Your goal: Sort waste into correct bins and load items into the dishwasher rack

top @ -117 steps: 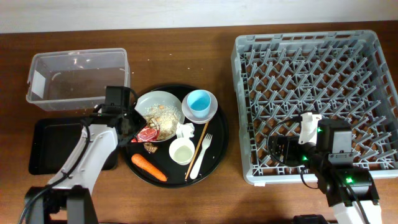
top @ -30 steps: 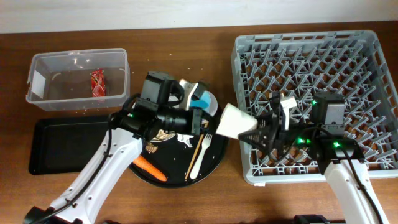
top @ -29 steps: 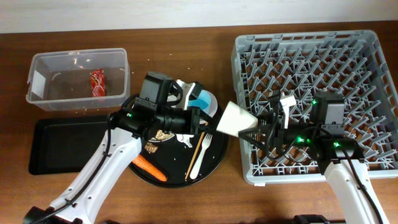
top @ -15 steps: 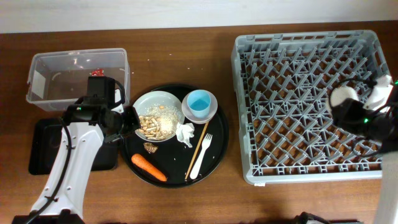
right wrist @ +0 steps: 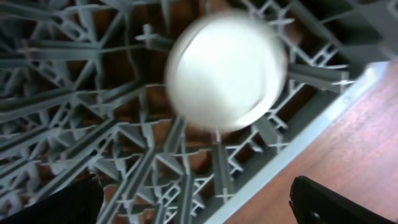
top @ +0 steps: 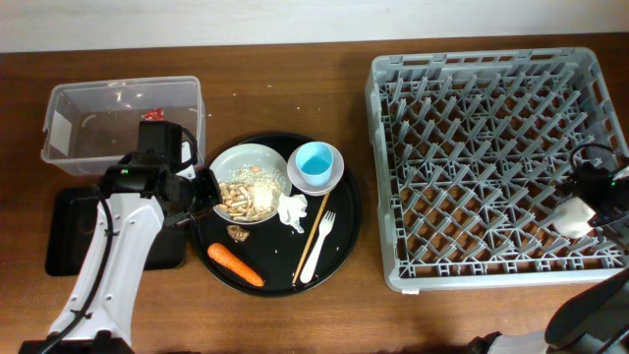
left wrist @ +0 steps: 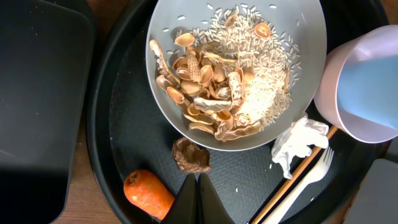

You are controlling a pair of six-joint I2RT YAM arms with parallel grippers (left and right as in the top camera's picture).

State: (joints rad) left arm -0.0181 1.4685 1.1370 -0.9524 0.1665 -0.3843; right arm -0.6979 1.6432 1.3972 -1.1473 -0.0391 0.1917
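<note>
My left gripper [left wrist: 198, 182] is shut and empty, raised over the left edge of the round black tray. The grey plate [left wrist: 171, 28] ahead of it holds rice-and-nut scraps [left wrist: 217, 93]. Beside the plate lie the white tissue [left wrist: 295, 140], chopsticks [top: 313, 234], fork [top: 319, 246] and light-blue cup [top: 314, 164]. The red wrapper [top: 150, 115] peeks out in the clear tub [top: 88, 128]. My right gripper [right wrist: 196, 208] stands open above the cream cup [right wrist: 224, 74], which rests in the dishwasher rack [top: 472, 98] near its right edge.
A shallow black rectangular tray [top: 74, 236] lies in front of the clear tub, partly under my left arm. The round black tray [top: 344, 226] sits between the bins and the rack. Brown table surrounds everything.
My right gripper is still open and the cream cup has left it, now lying lower in the rack's right side. The left gripper closed fully; the left arm has risen a little.
</note>
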